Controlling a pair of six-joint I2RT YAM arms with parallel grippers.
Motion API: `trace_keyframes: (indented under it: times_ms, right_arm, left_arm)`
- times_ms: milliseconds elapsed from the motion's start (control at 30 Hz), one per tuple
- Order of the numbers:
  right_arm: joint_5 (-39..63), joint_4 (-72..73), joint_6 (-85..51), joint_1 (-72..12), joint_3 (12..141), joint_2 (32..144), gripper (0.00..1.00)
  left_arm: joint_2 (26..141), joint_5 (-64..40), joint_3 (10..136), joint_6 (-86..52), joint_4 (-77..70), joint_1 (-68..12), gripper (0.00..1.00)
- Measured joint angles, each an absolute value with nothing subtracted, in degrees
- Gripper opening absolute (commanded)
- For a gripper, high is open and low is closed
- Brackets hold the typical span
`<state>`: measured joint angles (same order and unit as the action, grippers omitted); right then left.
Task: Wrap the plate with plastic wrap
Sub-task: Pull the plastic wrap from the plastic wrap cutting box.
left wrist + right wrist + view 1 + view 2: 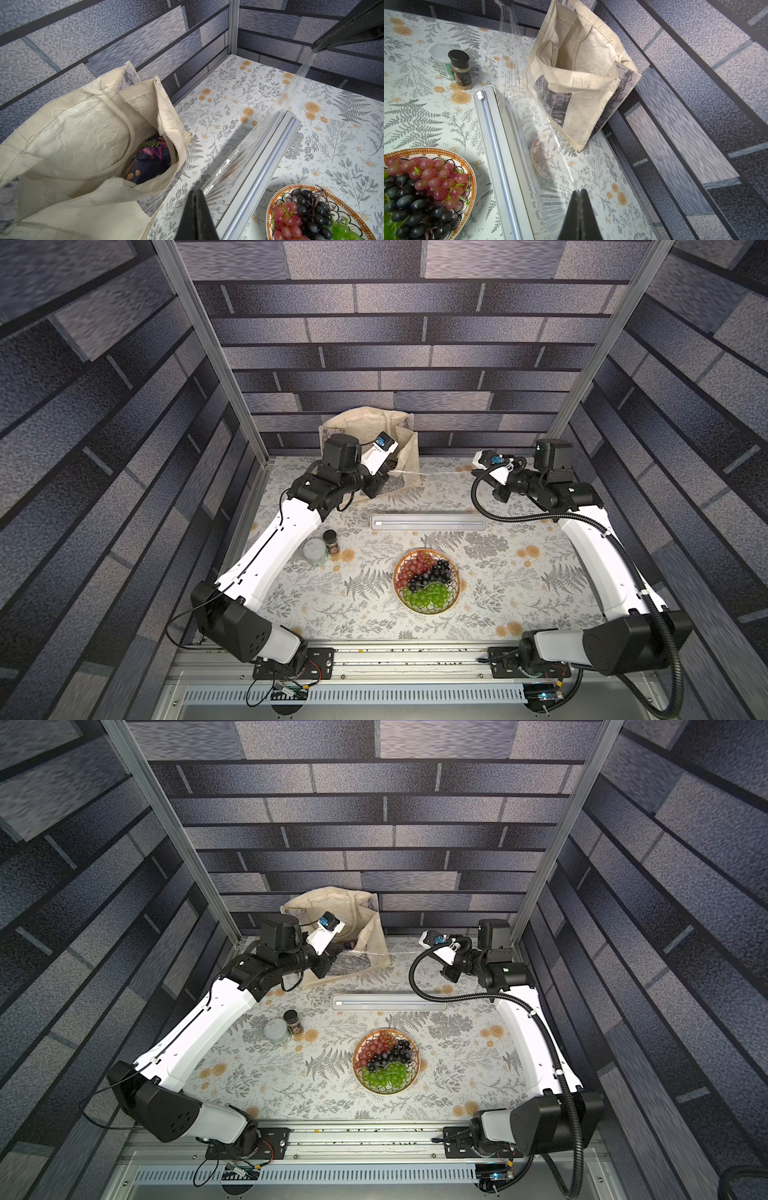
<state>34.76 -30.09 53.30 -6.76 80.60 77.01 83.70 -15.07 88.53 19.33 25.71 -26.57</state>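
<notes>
Left wrist view: the left gripper (196,194) is clenched on one end of the plastic wrap (247,151), a single clear sheet pulled taut across to the right gripper (579,192), which in the right wrist view is likewise clamped tight on the other end. So there are two grippers and one sheet, held above the worktop (540,593). The sheet's lower edge runs down to the far long side of the one dispenser box (428,522), which lies flat across the middle. One plate (458,581) sits on the worktop on the near side of that box, apart from it and uncovered. It carries three bunches of grapes: one red, one dark purple, one green. Behind the box stands one cream tote bag (374,435), open at the top, with one dark snack packet (149,160) inside. Near the left arm are two containers just beside each other: one brown spice jar (460,70) with a black cap and one short round tub (440,60) with a pale lid.
</notes>
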Motion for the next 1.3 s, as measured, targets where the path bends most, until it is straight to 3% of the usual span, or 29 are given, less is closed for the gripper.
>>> trace_keyframes:
  times_ms: [1300]
  right_arm:
    - [33.23, -28.82, 52.25, -9.17, 79.61, 80.49, 0.00]
  left_arm:
    - [81.52, -12.99, 83.85, 19.31, 24.43, -26.55, 0.00]
